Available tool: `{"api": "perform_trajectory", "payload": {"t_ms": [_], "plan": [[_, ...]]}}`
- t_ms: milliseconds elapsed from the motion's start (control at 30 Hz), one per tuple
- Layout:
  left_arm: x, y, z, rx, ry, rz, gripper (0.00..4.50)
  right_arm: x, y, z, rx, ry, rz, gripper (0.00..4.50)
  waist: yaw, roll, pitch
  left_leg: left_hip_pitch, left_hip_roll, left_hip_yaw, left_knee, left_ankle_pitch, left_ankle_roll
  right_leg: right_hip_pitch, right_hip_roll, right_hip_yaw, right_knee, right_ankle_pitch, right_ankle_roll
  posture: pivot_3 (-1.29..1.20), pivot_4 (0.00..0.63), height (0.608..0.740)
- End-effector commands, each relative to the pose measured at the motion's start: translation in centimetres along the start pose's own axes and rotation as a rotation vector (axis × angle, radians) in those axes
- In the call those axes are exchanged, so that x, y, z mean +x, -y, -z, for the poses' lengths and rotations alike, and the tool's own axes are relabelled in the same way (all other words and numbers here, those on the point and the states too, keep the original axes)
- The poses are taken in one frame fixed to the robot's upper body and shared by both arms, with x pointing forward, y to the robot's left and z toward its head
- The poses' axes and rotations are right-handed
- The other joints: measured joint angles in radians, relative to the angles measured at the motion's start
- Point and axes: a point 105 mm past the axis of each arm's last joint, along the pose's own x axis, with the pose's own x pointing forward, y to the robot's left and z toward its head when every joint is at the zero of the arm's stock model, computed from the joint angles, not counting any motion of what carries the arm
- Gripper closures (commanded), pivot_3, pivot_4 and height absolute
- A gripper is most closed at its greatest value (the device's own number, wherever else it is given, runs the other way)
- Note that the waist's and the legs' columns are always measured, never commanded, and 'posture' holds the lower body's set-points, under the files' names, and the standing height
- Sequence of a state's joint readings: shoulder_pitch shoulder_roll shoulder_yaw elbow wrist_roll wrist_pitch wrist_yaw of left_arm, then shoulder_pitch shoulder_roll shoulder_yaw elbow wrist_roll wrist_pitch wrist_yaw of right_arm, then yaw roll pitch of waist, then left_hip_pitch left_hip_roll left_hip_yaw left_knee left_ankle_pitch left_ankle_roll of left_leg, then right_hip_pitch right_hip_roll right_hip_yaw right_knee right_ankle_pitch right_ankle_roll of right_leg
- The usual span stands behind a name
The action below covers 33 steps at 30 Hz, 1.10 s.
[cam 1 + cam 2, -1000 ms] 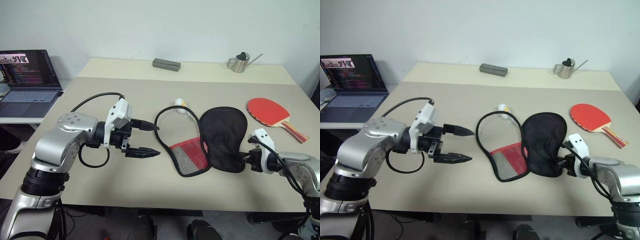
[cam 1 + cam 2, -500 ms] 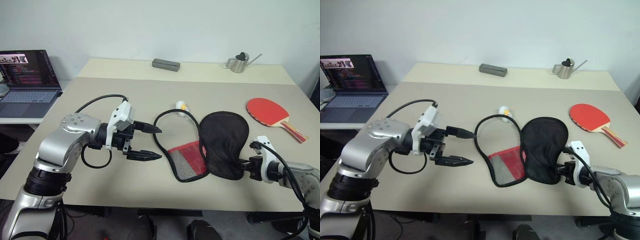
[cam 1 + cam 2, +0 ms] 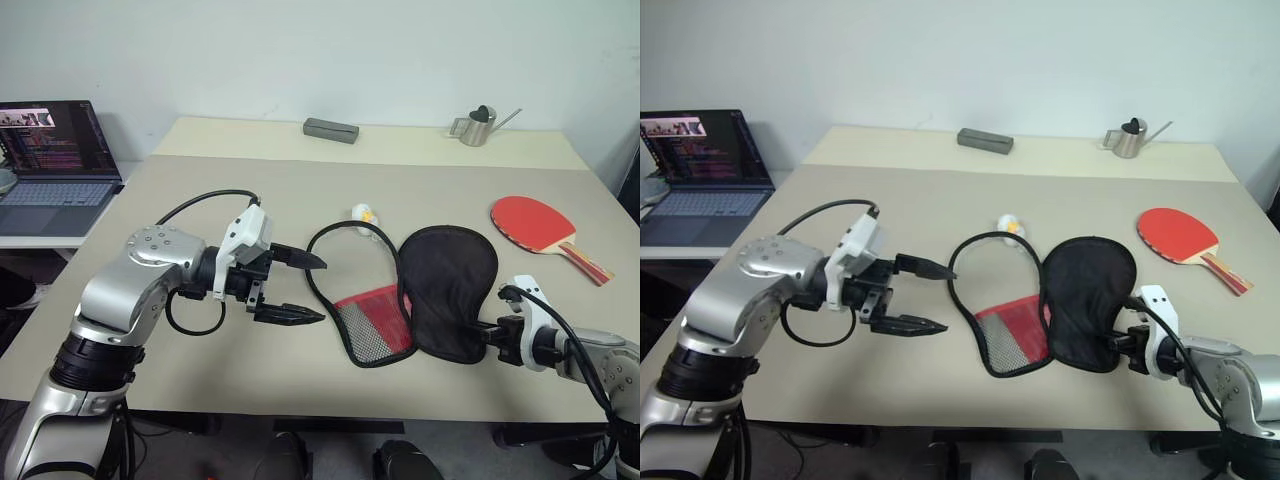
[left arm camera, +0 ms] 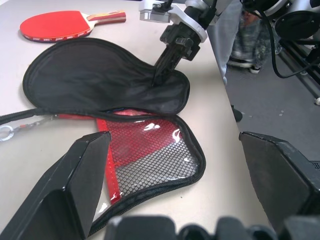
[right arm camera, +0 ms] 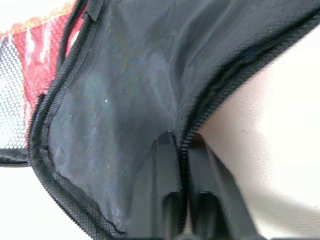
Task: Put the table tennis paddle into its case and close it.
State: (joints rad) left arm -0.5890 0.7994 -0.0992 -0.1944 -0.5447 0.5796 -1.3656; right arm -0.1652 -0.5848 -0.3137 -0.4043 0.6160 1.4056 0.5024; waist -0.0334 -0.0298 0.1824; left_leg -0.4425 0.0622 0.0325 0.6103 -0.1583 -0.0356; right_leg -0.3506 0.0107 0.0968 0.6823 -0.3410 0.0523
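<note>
One case (image 3: 420, 290) lies unzipped and splayed mid-surface; one paddle (image 3: 535, 222) rests well beyond it, far-right. The right hand (image 4: 159, 75) pinches the case's near edge; the left hand (image 3: 300, 287), spread, hovers beside the case. The thin fabric could slip free, or the case could drag sideways if pulled.

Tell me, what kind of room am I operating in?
Probably an office or lab workspace: a plain beige table against a white wall, an open laptop showing code on a side desk, a small metal watering can.
</note>
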Motion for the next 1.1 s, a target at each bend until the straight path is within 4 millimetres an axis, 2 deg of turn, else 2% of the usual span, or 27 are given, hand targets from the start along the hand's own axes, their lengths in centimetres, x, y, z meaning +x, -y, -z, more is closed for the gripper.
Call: {"api": "perform_trajectory", "payload": {"t_ms": [33,167,400,533,633,733,833,1100], "plan": [[-0.1,0.1,-0.8,0.052,-0.001,0.0,0.0,-0.4,1.2,1.1,0.074,-0.033,0.05,2.9,0.0,-0.002,-0.002,0.0,0.0,0.0,0.0,0.0,0.0,0.0,0.0,0.0,0.0,0.0,0.0,0.0,0.15,0.74],[-0.1,0.1,-0.8,0.053,-0.001,-0.001,0.0,-1.5,2.1,1.3,0.092,-0.023,0.061,1.68,0.004,-0.004,-0.003,0.001,0.001,0.0,0.001,0.001,0.001,0.001,-0.003,0.0,-0.001,0.0,0.001,0.0,0.15,0.74],[0.0,0.2,-0.6,0.053,0.004,-0.002,0.0,-4.5,5.1,-0.4,0.082,0.051,0.105,1.68,0.006,-0.005,-0.003,0.0,-0.002,0.002,0.001,0.002,0.004,0.002,-0.009,0.001,-0.002,0.001,0.003,0.0,0.15,0.74],[0.0,0.3,-0.6,0.053,0.007,0.001,0.0,-5.8,5.7,-1.2,0.047,0.084,0.084,1.68,0.001,-0.005,-0.003,0.0,-0.001,0.002,0.0,0.002,0.004,0.001,-0.007,0.001,-0.002,0.001,0.003,0.0,0.15,0.74],[-0.1,0.2,-0.6,0.056,0.006,-0.002,0.0,-6.3,5.4,-2.9,0.019,0.162,0.041,1.68,-0.002,-0.004,-0.003,0.0,-0.001,0.001,0.0,0.002,0.004,0.001,-0.004,0.001,-0.002,0.001,0.002,0.0,0.15,0.74],[-0.3,-0.4,-1.0,0.066,0.01,-0.028,0.0,-6.7,4.3,-5.3,-0.046,0.265,-0.018,1.1,-0.01,-0.004,-0.002,0.0,-0.001,0.001,-0.001,0.002,0.004,0.0,-0.003,0.001,-0.001,0.001,0.002,0.0,0.15,0.74],[-0.5,-0.9,-1.4,0.077,0.014,-0.045,0.0,-6.7,3.8,-6.7,-0.114,0.304,-0.023,0.1,-0.014,-0.004,-0.002,0.0,-0.001,0.001,-0.001,0.002,0.004,0.0,-0.002,0.001,-0.001,0.001,0.002,0.0,0.15,0.74],[-0.8,-1.5,-1.8,0.101,0.01,-0.054,0.0,-6.6,8.4,-10.9,-0.256,0.4,0.186,0.04,-0.018,-0.003,-0.002,-0.001,-0.001,0.002,0.0,0.002,0.004,-0.001,-0.004,0.002,-0.001,0.001,0.001,0.0,0.15,0.74]]}}
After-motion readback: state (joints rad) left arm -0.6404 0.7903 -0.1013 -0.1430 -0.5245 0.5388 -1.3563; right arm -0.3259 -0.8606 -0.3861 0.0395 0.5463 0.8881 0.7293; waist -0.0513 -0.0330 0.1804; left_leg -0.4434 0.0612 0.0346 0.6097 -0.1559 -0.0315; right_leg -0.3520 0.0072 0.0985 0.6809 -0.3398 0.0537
